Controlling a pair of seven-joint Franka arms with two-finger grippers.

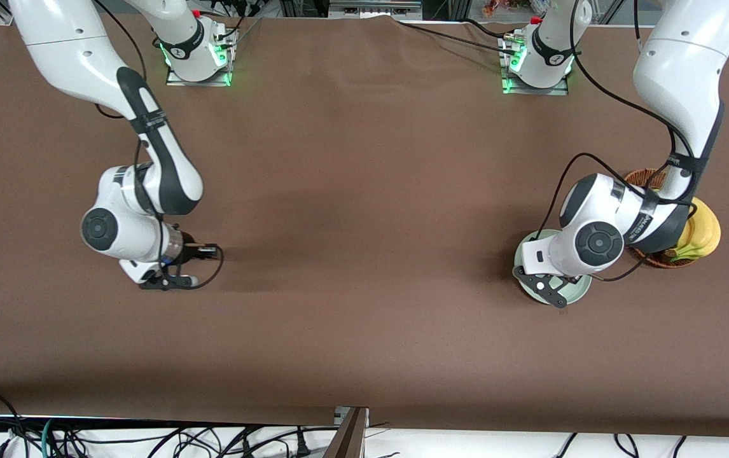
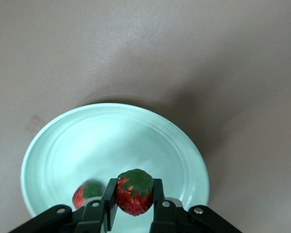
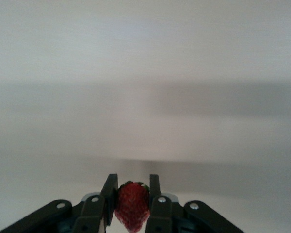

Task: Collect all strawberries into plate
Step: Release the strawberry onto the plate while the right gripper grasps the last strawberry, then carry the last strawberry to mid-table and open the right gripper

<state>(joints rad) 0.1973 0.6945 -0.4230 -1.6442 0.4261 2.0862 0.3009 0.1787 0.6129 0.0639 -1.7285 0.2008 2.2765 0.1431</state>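
The pale mint-green plate (image 2: 111, 136) lies near the left arm's end of the table, and its rim (image 1: 584, 291) shows under the left hand. My left gripper (image 2: 134, 188) hangs over the plate, shut on a strawberry (image 2: 134, 194) with its green cap up. A second strawberry (image 2: 81, 196) lies in the plate beside the gripper's fingers. My right gripper (image 3: 132, 183) is shut on another strawberry (image 3: 132, 206), low over the bare brown cloth toward the right arm's end (image 1: 207, 252).
A brown wicker basket (image 1: 643, 179) holding yellow bananas (image 1: 700, 234) stands right beside the plate, partly under the left arm. Cables hang along the table's edge nearest the front camera.
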